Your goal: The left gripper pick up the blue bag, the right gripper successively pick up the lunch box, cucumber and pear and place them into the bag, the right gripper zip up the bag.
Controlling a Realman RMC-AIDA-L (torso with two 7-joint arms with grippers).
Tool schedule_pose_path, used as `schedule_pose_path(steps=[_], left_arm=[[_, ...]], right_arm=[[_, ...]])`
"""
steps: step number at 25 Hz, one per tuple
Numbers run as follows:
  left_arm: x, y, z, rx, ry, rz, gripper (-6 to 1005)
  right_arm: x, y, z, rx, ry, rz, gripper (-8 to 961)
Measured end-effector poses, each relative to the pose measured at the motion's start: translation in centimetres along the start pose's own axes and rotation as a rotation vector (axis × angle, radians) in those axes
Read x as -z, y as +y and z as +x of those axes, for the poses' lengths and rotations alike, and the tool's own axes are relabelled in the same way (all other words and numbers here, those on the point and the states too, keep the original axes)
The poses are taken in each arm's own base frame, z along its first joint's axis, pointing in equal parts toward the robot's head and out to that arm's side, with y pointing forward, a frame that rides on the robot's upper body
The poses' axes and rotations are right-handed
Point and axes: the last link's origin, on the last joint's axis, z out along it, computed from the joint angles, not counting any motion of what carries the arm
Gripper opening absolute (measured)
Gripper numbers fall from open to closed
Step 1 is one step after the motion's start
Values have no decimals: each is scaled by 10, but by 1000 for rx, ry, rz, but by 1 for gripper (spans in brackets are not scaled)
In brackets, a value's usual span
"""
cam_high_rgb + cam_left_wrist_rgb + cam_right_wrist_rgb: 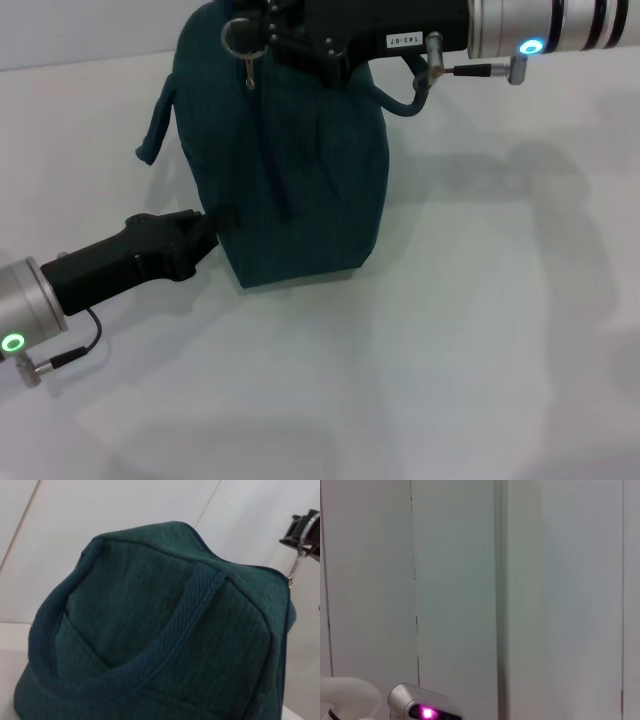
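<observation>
Blue bag (290,160) standing upright on white table (480,380), looking nearly zipped. Right gripper (262,38) pinching zipper ring (238,38) at bag top; left gripper (215,225) clamping bag's lower side wall. Risking ring slipping free, or bag tipping if pull outruns left hold. Handle straps hanging out at bag's sides, away from zipper line. Nothing else standing nearby.

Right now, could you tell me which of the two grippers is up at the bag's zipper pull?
The right gripper, at the top of the blue bag by the ring pull; the left gripper is low against its side.
</observation>
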Motion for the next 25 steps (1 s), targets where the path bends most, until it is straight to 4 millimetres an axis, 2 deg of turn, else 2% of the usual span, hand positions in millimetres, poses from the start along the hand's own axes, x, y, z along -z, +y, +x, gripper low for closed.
schedule_pose_path(steps=[25], left_arm=[[-1, 5, -13, -156, -112, -48, 15]], right_arm=[[5, -22, 4, 35, 1, 165, 86]])
